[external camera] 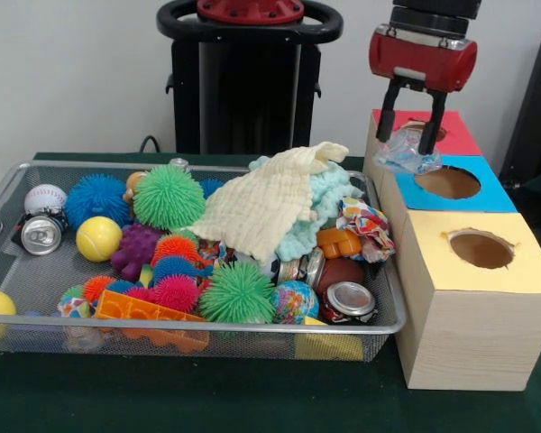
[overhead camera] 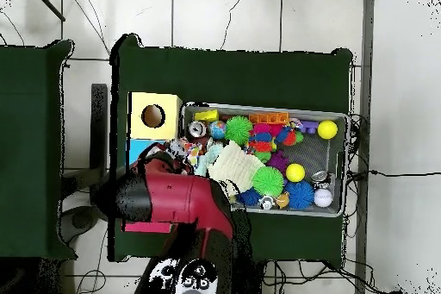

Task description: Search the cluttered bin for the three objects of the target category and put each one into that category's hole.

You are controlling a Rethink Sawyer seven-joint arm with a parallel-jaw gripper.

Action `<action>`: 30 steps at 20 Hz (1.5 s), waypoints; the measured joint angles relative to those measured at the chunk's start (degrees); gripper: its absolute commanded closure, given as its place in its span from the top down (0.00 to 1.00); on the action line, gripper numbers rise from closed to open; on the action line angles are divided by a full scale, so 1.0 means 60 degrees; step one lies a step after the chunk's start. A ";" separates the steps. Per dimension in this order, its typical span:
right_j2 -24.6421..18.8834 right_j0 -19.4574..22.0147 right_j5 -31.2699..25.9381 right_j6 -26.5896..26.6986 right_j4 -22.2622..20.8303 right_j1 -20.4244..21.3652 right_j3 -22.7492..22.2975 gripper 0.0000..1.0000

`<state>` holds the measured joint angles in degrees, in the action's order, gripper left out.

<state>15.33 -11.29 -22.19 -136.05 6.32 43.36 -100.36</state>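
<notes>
My gripper (external camera: 408, 144) hangs over the red box top (external camera: 455, 135), its fingers (external camera: 430, 126) on either side of the crushed clear plastic bottle (external camera: 404, 152), which is held in the air above the red-blue border. The silver wire-mesh bin (external camera: 9, 203) lies left of the boxes. One silver-topped can (external camera: 41, 234) lies at the bin's left end. Another can (external camera: 349, 299) lies at its front right corner. In the overhead view the red arm (overhead camera: 172, 197) hides the gripper; the bin (overhead camera: 345, 163) and both cans (overhead camera: 197, 128) (overhead camera: 319, 177) show.
A row of wooden boxes with a blue hole (external camera: 448, 183) and a yellow hole (external camera: 481, 249) stands right of the bin. The bin holds spiky rubber balls (external camera: 168, 196), a yellow cloth (external camera: 261, 207), a baseball (external camera: 45, 198), a yellow ball (external camera: 98, 238) and toys.
</notes>
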 measured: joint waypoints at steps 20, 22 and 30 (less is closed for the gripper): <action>0.0677 -0.0920 0.0006 0.0000 0.1504 -0.0986 0.0055 0.00; 0.0739 -0.0928 0.0008 0.0000 0.1565 -0.1016 0.0069 0.00; 0.1042 -0.1153 0.0008 0.0000 0.1936 -0.1207 0.0080 0.00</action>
<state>21.58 -18.21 -22.15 -136.05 17.94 36.12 -99.88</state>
